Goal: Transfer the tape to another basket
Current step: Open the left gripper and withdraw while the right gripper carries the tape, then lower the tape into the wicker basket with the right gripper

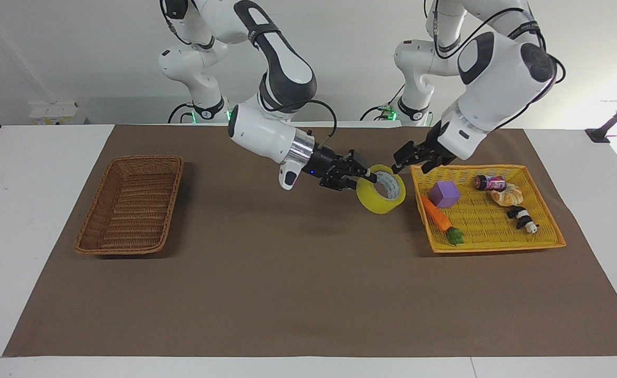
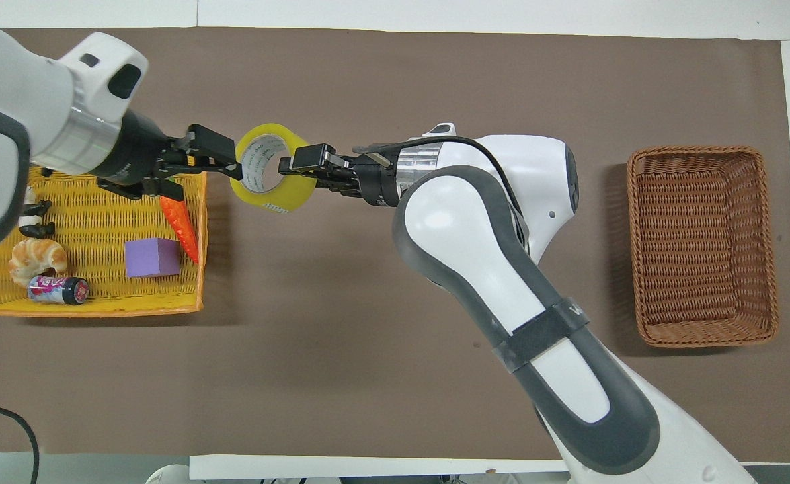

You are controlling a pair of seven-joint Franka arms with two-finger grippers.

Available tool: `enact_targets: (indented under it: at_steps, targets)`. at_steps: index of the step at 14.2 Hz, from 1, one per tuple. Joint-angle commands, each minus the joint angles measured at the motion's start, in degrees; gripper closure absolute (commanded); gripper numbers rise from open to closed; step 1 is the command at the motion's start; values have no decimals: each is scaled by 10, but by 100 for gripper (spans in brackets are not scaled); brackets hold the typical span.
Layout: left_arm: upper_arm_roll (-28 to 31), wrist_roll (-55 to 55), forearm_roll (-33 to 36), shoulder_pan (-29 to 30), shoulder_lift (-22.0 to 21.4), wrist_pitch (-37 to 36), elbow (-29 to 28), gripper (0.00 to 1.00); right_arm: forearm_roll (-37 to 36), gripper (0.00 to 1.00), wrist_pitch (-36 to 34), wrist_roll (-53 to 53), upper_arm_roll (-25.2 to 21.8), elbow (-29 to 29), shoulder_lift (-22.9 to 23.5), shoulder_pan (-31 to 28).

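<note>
The right gripper (image 1: 367,177) pinched the tape (image 1: 382,189) in the air, at 9 o'clock from the yellow tray's edge (image 1: 422,207). The left gripper (image 1: 407,156) hung open above that edge, at the tape's 2 o'clock. Bare mat (image 1: 245,220) lay toward the basket (image 1: 129,205) at 9 o'clock.

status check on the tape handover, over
Right pincer shut on tape, held over the mat. Left pincer open, clear of the roll. Brown basket unobstructed.
</note>
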Motion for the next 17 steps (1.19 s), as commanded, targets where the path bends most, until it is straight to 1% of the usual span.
enact_targets:
  at_steps: [1, 3, 4, 5, 7, 8, 10, 11, 13, 14, 15, 16, 17]
  targets:
    - [1, 33, 45, 36, 0, -24, 10, 1, -34, 100, -73, -17, 0, -1, -10, -57]
    - [2, 89, 56, 77, 0, -47, 14, 1, -87, 100, -152, -18, -1, -8, -29, -125]
    - [2, 111, 69, 84, 0, -57, 17, 1, -122, 100, -201, -25, -2, -8, -35, -164]
    - [2, 132, 100, 88, -1, -61, 18, 1, -159, 100, -251, -47, -2, -8, -42, -211]
    - [3, 158, 154, 93, 0, -60, 19, 1, -194, 100, -340, -103, -3, -9, -47, -306]
    - [2, 167, 160, 105, 0, -58, 20, 1, -217, 100, -381, -135, -4, -11, -48, -359]
    - [2, 169, 163, 111, 0, -62, 30, 1, -285, 100, -448, -191, -4, -11, -52, -464]
    - [2, 170, 162, 122, 1, -61, 32, 1, -316, 100, -479, -239, -4, -12, -54, -511]
    - [1, 167, 162, 127, -1, -56, 29, 0, -342, 100, -495, -321, -4, -36, -57, -598]
    - [1, 166, 162, 128, -3, -54, 26, 0, -350, 100, -511, -357, -4, -46, -53, -629]
    - [1, 166, 162, 129, -4, -53, 26, 0, -367, 100, -518, -388, -4, -60, -50, -648]
    - [2, 165, 162, 131, -4, -51, 25, 0, -373, 100, -516, -421, -4, -79, -38, -667]
    - [2, 165, 162, 137, -4, -45, 25, 0, -377, 100, -514, -438, -4, -82, -30, -670]
